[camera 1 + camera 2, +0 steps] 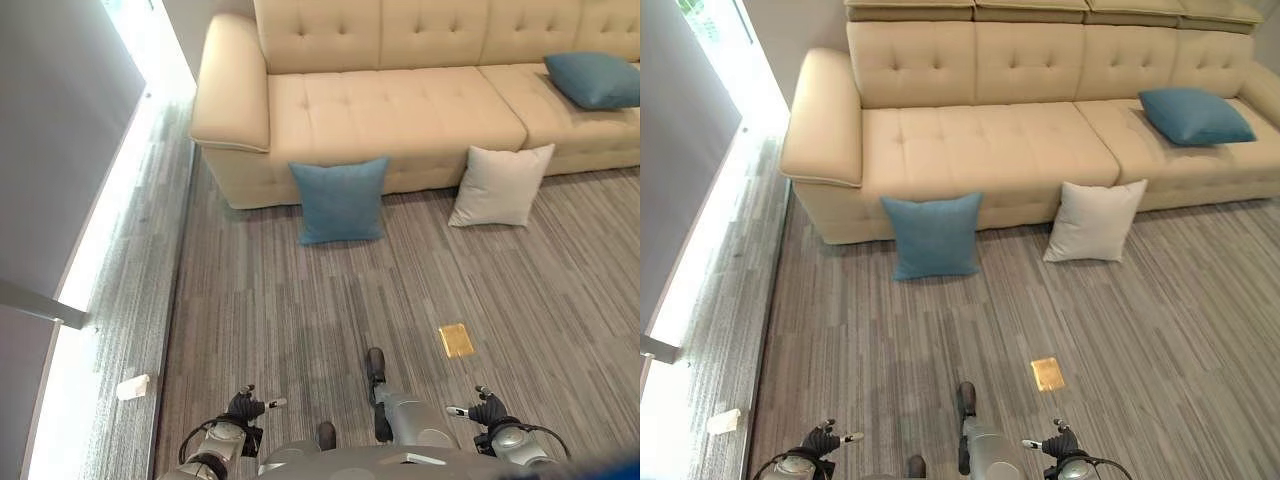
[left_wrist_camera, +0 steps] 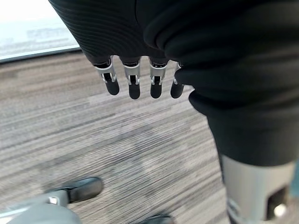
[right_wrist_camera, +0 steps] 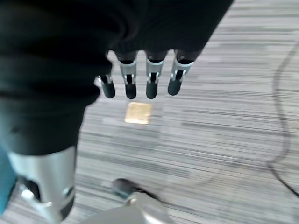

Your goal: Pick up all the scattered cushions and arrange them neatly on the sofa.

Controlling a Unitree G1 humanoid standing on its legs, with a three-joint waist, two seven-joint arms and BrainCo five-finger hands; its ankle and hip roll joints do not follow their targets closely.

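Note:
A blue cushion (image 1: 340,199) leans upright against the front of the beige sofa (image 1: 400,110), on the floor. To its right a white cushion (image 1: 500,186) leans on the sofa front as well. Another blue cushion (image 1: 595,79) lies on the sofa seat at the right. My left hand (image 1: 244,407) hangs low at the bottom left, far from the cushions, its fingers (image 2: 134,83) straight and holding nothing. My right hand (image 1: 489,410) hangs at the bottom right, fingers (image 3: 150,81) straight and empty too.
Grey striped carpet stretches between me and the sofa. A brass floor plate (image 1: 456,340) sits in the carpet at the right. A bright window strip (image 1: 110,230) runs along the left wall, with a small white object (image 1: 132,386) on the floor beside it.

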